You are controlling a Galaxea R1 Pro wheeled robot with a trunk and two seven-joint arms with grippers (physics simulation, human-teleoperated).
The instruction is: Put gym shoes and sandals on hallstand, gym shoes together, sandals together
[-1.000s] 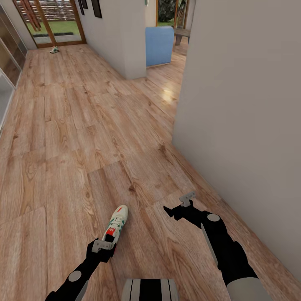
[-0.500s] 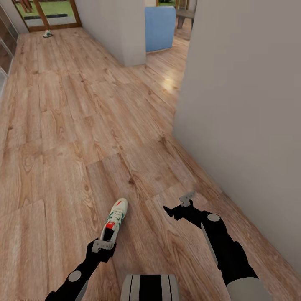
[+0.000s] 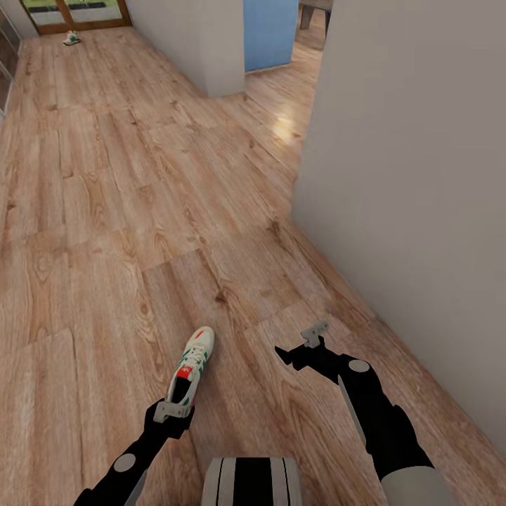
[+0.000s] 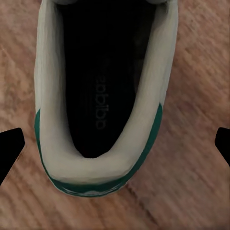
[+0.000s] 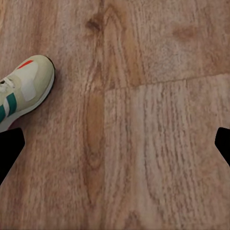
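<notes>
In the head view the near gym shoe [image 3: 190, 367] has its heel covered by the left gripper [image 3: 173, 411]. The left wrist view cuts off that shoe's toe and laces at the picture's edge, and the right wrist view cuts off its heel half. The far gym shoe [image 3: 71, 38] is too small to make out. The blue object [image 3: 270, 31] is cropped at the head view's upper edge.
</notes>
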